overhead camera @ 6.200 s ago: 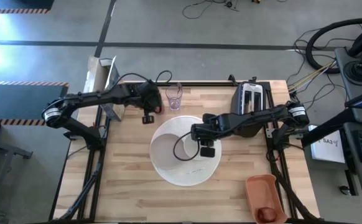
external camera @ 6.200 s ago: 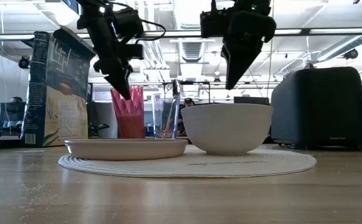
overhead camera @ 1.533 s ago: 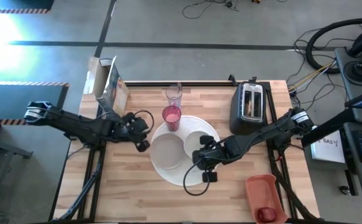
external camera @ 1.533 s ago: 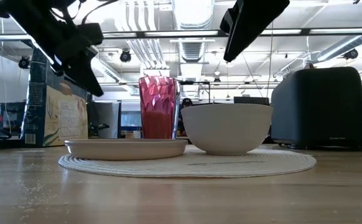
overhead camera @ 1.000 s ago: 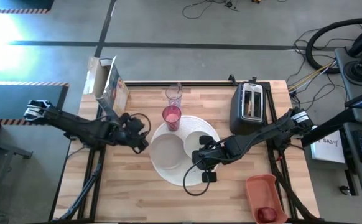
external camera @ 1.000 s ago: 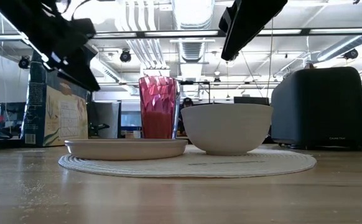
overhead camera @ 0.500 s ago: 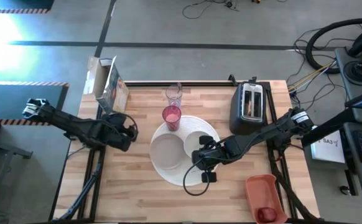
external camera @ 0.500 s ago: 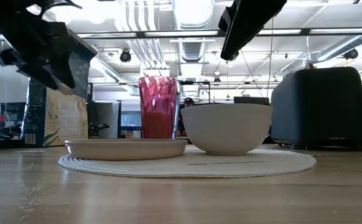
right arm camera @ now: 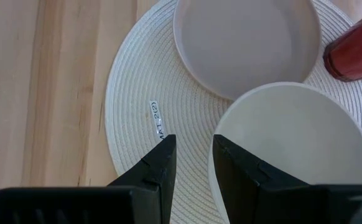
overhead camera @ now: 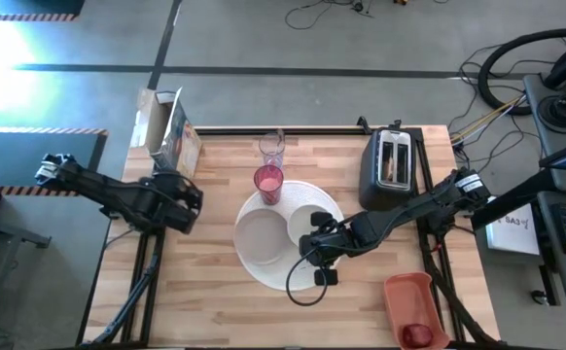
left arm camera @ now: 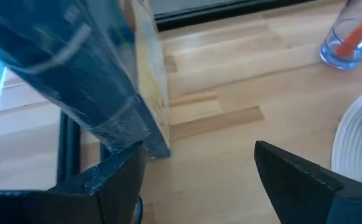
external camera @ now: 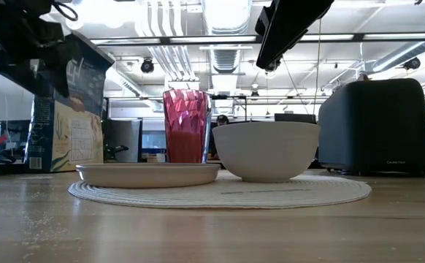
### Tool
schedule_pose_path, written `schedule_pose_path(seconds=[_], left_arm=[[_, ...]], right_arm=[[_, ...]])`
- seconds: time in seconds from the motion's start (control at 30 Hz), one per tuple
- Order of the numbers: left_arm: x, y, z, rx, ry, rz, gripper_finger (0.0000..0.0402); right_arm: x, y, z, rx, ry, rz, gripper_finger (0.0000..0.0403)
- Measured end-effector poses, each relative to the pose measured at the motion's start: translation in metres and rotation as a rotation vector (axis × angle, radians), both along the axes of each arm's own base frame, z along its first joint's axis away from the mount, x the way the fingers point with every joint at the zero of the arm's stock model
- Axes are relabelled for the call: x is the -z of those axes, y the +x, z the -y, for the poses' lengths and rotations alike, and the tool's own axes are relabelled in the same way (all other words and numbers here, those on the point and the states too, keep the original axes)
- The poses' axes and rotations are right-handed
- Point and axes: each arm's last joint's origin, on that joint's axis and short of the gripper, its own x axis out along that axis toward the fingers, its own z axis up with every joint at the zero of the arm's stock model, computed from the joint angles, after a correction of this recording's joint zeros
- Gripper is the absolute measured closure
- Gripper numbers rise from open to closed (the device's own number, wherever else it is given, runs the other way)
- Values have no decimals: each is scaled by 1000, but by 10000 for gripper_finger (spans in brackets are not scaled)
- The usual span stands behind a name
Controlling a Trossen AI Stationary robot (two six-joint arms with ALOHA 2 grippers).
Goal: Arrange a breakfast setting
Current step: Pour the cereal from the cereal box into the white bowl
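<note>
From above, the large white round woven mat is seen mid-worktop [overhead camera: 205, 301], carrying the smaller pale plate [overhead camera: 261, 238] and small white bowl [overhead camera: 307, 225], with the pink tumbler [overhead camera: 268, 183] at its far edge. At table height, bowl and tumbler are seen side by side. The left gripper [left arm camera: 199, 168], fingers spread and empty, is seen facing the cereal box [left arm camera: 106, 81], probably the next pick. The right gripper [right arm camera: 192, 163], fingers narrowly parted and empty, is held above the bowl's rim.

right hand [right arm camera: 192, 163] over woven mat [right arm camera: 137, 93] (fingers narrowly apart) | bowl [right arm camera: 293, 143] beside pale plate [right arm camera: 243, 43] | pink tumbler [right arm camera: 358, 50]
</note>
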Motion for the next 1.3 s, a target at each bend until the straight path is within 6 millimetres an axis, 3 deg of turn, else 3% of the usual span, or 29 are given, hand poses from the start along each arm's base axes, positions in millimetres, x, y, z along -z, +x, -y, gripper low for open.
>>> schedule_pose_path(seconds=[0.23, 0.93, 1.3], left_arm=[[-17, -3, -2, -14, -56, -33, 121], [-19, -15, -32, -139, -57, -106, 121], [2, -14, -39, -208, 27, -116, 121]], right_arm=[[0, 0, 0, 0, 1, 2, 307], [0, 0, 0, 0, 2, 5, 307], [0, 0, 0, 0, 2, 5, 307]])
